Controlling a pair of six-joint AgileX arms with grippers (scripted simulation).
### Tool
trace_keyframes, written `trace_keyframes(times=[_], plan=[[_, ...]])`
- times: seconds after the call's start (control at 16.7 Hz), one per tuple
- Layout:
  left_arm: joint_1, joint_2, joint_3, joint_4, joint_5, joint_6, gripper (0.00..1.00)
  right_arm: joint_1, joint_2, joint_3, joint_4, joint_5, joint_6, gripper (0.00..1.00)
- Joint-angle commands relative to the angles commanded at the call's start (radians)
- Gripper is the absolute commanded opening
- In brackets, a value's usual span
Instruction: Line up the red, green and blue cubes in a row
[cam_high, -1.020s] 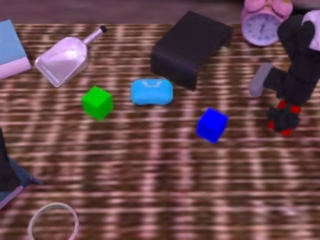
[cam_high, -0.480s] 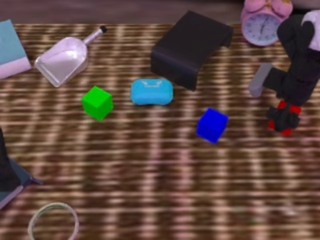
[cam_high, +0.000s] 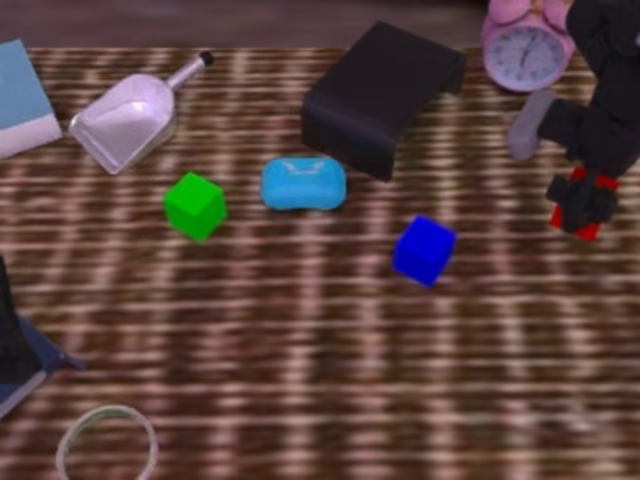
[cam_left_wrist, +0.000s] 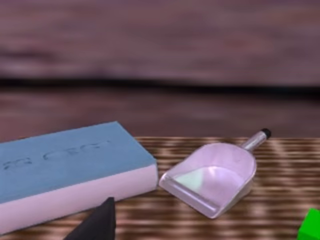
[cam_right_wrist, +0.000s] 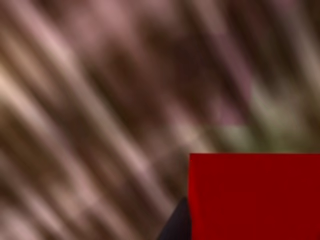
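Red cube (cam_high: 583, 204) sits gripped in the right claw (cam_high: 581, 203), right of the blue cube (cam_high: 424, 250); left claw's state I cannot tell.

The soap bar (cam_high: 303, 184) lies between the green cube (cam_high: 195, 205) on its left and the blue cube (cam_high: 424, 250) on its right. Behind the bar stands a box (cam_high: 383, 92), with a scoop (cam_high: 125, 122) and book (cam_high: 22, 100) far left, a clock (cam_high: 527, 46) far right.
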Motion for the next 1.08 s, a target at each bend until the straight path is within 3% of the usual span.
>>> trace_keyframes(times=[0.54, 0.78, 1.08], plan=[[0.0, 0.0, 0.0, 0.0, 0.0, 0.0, 1.0, 0.034, -0.009, 0.047, -0.049, 0.0, 0.013, 0.0], [0.0, 0.0, 0.0, 0.0, 0.0, 0.0, 1.0, 0.216, 0.026, 0.12, -0.089, 0.0, 0.073, 0.0], [0.0, 0.0, 0.0, 0.0, 0.0, 0.0, 1.0, 0.565, 0.078, 0.227, -0.159, -0.002, 0.188, 0.0]])
